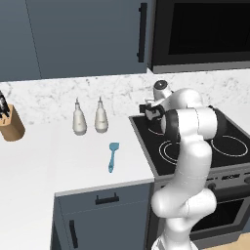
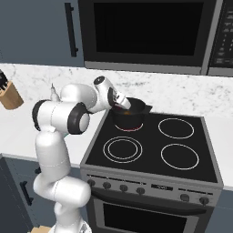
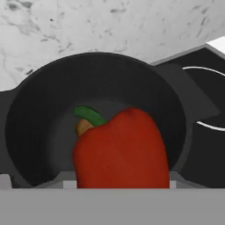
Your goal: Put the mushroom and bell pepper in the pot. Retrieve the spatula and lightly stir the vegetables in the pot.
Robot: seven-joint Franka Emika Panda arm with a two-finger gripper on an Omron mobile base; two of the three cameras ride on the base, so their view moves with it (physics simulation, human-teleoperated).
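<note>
Gripper (image 2: 124, 103) clamping bell pepper (image 3: 121, 149) at frame centre, hovering over pot (image 3: 26, 114); off-centre release risking pepper striking rim

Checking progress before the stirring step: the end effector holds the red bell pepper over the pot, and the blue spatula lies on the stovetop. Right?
Not quite. The spatula lies on the white counter left of the stove, as the left base view shows. The rest stands: the end effector holds the bell pepper over the pot.

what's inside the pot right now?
In the hand view the bell pepper, held in the gripper, hangs over the pot. A small brown bit peeks out behind it, maybe the mushroom. The pepper covers only part of the floor.
</note>
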